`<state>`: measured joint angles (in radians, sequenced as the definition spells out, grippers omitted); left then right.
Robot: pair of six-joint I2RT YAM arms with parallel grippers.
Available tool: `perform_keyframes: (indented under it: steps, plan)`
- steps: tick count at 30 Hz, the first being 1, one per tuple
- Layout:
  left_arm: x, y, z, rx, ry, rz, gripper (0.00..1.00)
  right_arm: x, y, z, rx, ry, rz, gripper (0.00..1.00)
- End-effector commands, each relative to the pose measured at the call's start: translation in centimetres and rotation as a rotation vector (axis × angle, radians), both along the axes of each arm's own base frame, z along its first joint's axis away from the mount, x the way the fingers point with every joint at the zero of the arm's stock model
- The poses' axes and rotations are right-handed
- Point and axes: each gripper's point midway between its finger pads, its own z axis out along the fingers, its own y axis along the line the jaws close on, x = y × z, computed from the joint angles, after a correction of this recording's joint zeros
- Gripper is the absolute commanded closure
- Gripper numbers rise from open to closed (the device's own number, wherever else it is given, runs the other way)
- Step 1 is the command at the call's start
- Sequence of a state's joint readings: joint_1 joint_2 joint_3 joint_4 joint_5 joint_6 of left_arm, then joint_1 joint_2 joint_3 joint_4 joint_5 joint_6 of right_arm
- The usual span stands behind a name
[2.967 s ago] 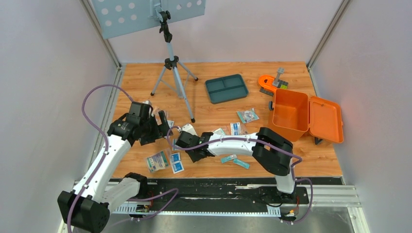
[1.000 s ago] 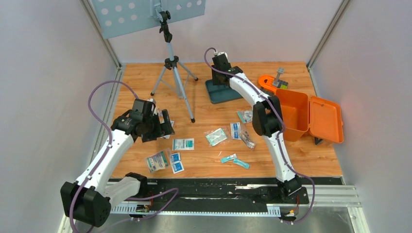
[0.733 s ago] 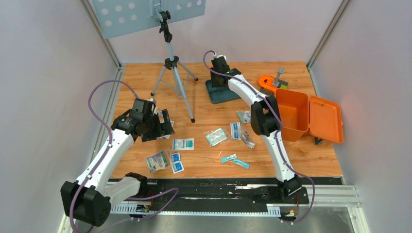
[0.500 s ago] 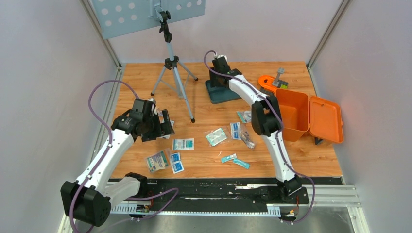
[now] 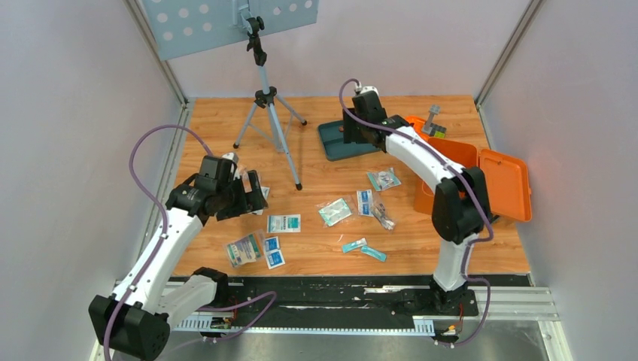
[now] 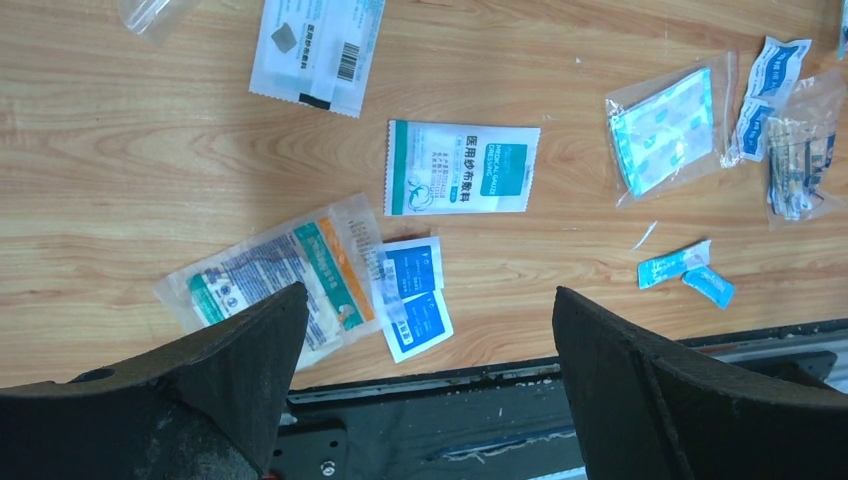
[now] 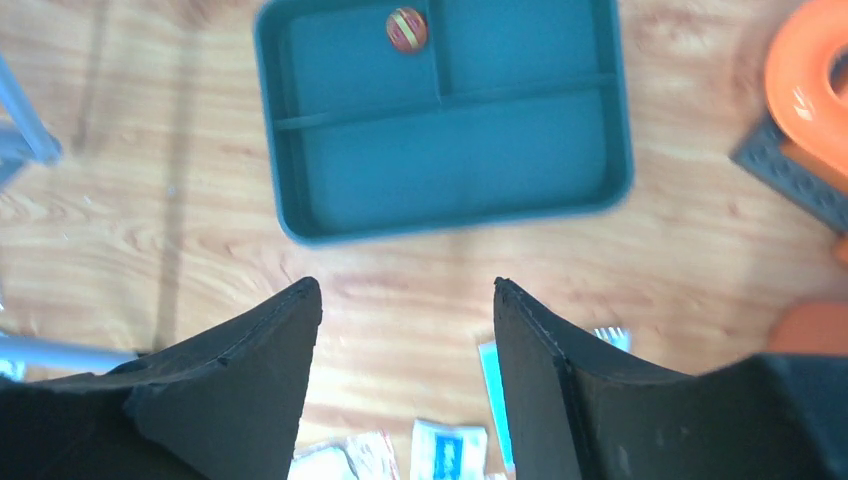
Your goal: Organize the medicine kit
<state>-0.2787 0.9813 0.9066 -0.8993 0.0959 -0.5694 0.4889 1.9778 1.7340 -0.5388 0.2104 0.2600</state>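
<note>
Several medicine packets lie loose on the wooden table: a white-green gauze packet (image 5: 284,222) (image 6: 462,168), two blue wipes (image 5: 273,252) (image 6: 415,310), a clear pouch (image 5: 244,250) (image 6: 280,275), another pouch (image 5: 334,211) (image 6: 665,130) and small blue sachets (image 5: 353,245) (image 6: 680,265). The orange kit case (image 5: 451,177) stands open at the right. My left gripper (image 5: 254,192) (image 6: 425,300) is open and empty, high above the packets. My right gripper (image 5: 353,134) (image 7: 405,290) is open and empty over the teal tray (image 5: 329,143) (image 7: 450,140). A small red-yellow round item (image 7: 406,29) lies in one tray compartment.
A tripod (image 5: 267,98) stands at the back left, one leg reaching near the packets. An orange ring-shaped object (image 5: 414,126) (image 7: 810,80) sits behind the case. More packets (image 5: 384,179) (image 5: 365,199) lie left of the case. My right arm's elbow hangs over the case.
The right arm left the packets in the middle and reached to the tray. Its gripper then shifted right along the tray and its elbow swung over the orange case. The left arm barely moved.
</note>
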Motion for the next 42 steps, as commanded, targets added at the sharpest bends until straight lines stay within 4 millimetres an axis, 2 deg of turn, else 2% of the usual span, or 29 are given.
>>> perform_keyframes:
  steps: [1,5,9,12,17,21,25,37,42]
  plan:
    - [0.5,0.1,1.7,-0.007,-0.069,-0.006,0.0,-3.9,-2.4,-0.1,-0.021,0.003,-0.024,0.36]
    - [0.5,-0.1,1.7,-0.024,-0.077,0.003,0.0,-8.1,-4.3,-1.6,-0.024,0.05,-0.025,0.34]
    - [0.4,-0.6,1.5,-0.051,-0.075,-0.011,0.0,-11.8,-4.2,-2.5,0.029,0.1,0.003,0.34]
    - [0.4,-0.7,1.4,-0.058,-0.072,-0.014,0.0,-14.4,-3.1,-3.2,0.091,0.142,0.019,0.34]
    - [0.4,-0.6,1.3,-0.05,-0.073,-0.006,0.0,-18.3,0.5,-5.0,0.129,0.221,0.083,0.36]
    - [0.5,-0.6,1.2,-0.052,-0.073,-0.003,0.0,-20.4,2.5,-7.0,0.181,0.315,0.056,0.42]
    - [0.4,-0.7,1.2,-0.057,-0.07,-0.003,0.0,-21.1,3.2,-8.2,0.258,0.368,-0.004,0.45]
    - [0.5,-0.7,1.1,-0.062,-0.075,-0.001,0.0,-21.1,0.5,-9.6,0.271,0.397,-0.079,0.46]
    - [0.5,-0.8,1.0,-0.064,-0.071,-0.003,0.0,-21.2,0.8,-10.2,0.358,0.433,-0.079,0.48]
